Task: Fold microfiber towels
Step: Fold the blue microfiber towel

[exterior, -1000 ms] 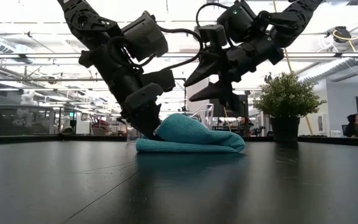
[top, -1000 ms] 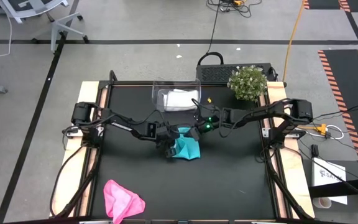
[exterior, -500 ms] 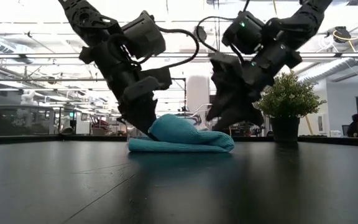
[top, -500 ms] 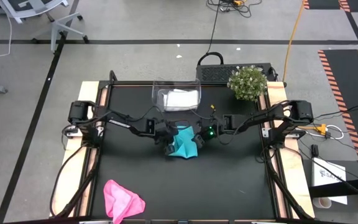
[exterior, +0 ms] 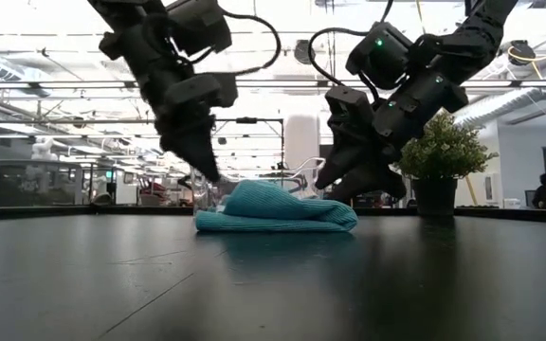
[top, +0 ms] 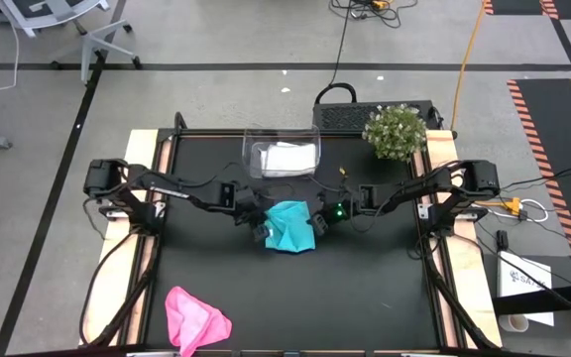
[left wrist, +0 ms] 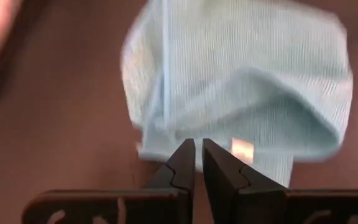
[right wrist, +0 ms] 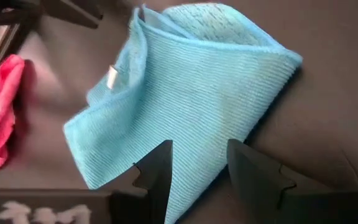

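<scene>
Your left pincer (left wrist: 196,149) is hovering pinched shut, empty, at the teal towel's (top: 291,226) edge | your right pincer (right wrist: 199,155) is standing part open above its other side, gripping nothing | teal towel is lying folded mid-bench (top: 365,288) | pink towel (top: 195,317) is sitting crumpled near the front edge

A folded towel (top: 291,227) lies mid-table between both grippers; behind it a tub (top: 282,155), far right a plant (top: 395,132), near left another towel (top: 195,319)
</scene>
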{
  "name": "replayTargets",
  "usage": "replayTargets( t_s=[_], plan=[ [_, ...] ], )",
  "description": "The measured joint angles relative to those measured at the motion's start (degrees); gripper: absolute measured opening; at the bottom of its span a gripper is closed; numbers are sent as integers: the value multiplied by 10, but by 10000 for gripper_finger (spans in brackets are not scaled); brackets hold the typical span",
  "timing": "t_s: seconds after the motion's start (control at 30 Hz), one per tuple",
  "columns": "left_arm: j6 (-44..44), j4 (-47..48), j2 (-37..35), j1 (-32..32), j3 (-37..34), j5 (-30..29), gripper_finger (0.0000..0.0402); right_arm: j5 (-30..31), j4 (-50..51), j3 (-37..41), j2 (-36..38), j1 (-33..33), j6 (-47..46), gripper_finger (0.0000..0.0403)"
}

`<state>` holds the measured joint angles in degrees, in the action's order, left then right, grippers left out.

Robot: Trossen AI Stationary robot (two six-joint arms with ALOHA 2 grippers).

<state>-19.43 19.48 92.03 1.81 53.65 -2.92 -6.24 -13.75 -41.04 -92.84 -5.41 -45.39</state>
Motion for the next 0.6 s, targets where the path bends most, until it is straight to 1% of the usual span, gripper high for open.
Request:
replayTargets(
  t_s=[0.07, 0.13, 0.2, 0.27, 0.37, 0.43, 0.5, 0.6],
  plan=[
    [-2, -11, -3, 2, 2, -7, 31, -4, -4, 0, 0, 0, 0, 144],
    [2, 0, -10, 2, 0, 1, 31, -12, -12, 0, 0, 0, 0, 144],
    [27, -17, -9, 1, 3, 7, 31, -14, -13, 0, 0, 0, 0, 144],
    [103, -10, -9, -6, 1, 7, 31, -15, -13, 0, 0, 0, 0, 144],
    [268, -16, -9, -21, 1, -4, 31, -15, -13, 0, 0, 0, 0, 144],
    [351, -17, -9, -29, 1, -13, 31, -15, -10, 0, 0, 0, 0, 144],
    [407, -16, -9, -35, 1, -18, 31, -15, -10, 0, 0, 0, -3, 144],
    [457, -34, -9, -46, 1, -28, 31, -15, -5, 0, 0, 0, -4, 144]
  ],
)
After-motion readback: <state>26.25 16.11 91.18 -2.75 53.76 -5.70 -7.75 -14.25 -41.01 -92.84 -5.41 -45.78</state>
